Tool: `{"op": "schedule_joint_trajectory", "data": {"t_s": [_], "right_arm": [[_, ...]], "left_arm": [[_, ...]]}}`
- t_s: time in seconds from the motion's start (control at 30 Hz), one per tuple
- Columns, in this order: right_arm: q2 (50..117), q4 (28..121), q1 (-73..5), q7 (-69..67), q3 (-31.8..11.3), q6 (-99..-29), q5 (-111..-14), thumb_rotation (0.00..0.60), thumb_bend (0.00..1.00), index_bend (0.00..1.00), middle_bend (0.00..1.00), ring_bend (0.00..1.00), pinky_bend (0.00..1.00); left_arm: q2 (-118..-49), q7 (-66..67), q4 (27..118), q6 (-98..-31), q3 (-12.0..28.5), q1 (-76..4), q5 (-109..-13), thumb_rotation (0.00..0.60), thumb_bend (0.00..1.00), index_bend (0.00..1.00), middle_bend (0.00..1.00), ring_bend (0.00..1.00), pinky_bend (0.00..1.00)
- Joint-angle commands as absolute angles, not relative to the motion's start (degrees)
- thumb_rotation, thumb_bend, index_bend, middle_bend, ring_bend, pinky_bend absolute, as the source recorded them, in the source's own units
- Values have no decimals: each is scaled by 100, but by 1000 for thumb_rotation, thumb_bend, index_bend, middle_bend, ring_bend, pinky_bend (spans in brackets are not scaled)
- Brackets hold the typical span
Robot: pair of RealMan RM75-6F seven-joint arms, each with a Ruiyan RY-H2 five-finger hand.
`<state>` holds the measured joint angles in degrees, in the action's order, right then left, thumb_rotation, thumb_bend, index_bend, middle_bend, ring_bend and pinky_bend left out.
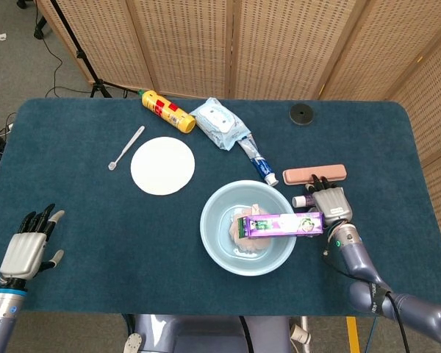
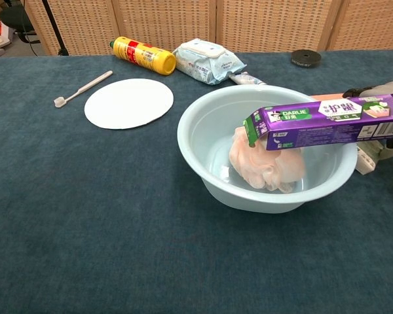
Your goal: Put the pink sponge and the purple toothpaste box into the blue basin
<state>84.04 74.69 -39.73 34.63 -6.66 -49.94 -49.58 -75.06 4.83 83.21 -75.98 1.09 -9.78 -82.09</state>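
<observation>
Cardboard toothpaste box point(image 2: 327, 122), light and stiff, is bridging the basin point(image 1: 220, 243) rim just left of the right hand's point(image 1: 331, 206) empty, spread fingers; grip its near end.

The sponge point(image 2: 265, 160) lies in the basin point(image 2: 203, 118), the toothpaste box point(image 2: 327, 122) across its right rim.

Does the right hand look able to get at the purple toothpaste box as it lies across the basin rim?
Probably yes. The right hand sits just beyond the purple toothpaste box's outer end, which overhangs the rim of the blue basin. Nothing lies between them, so that end looks open to a push or grasp.
</observation>
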Motion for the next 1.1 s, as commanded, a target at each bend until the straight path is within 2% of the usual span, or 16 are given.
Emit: {"op": "schedule_joint_trajectory", "data": {"t_s": [0.03, 0.4, 0.67, 1.1], "right_arm": [[8427, 7420, -3964, 3419, -643, -4980, -4939, 600, 53, 171, 1, 0, 219], [8472, 7374, -3912, 3308, -543, -4978, -4959, 600, 53, 273, 61, 7, 219], [8457, 7366, -3885, 3301, -491, -4999, -4967, 600, 60, 390, 158, 108, 250], [8364, 7425, -3873, 3266, -469, -5062, -5074, 600, 105, 540, 295, 253, 383]], "left_arm": [[-7504, 487, 8327, -7601, 106, -979, -8213, 600, 293, 58, 0, 112, 74], [-7478, 503, 8392, -7650, 93, -969, -8251, 600, 293, 58, 0, 113, 75], [-7451, 508, 8451, -7684, 79, -961, -8286, 600, 294, 58, 0, 113, 75], [-7437, 543, 8515, -7702, 50, -953, -8321, 600, 295, 58, 0, 113, 74]]}}
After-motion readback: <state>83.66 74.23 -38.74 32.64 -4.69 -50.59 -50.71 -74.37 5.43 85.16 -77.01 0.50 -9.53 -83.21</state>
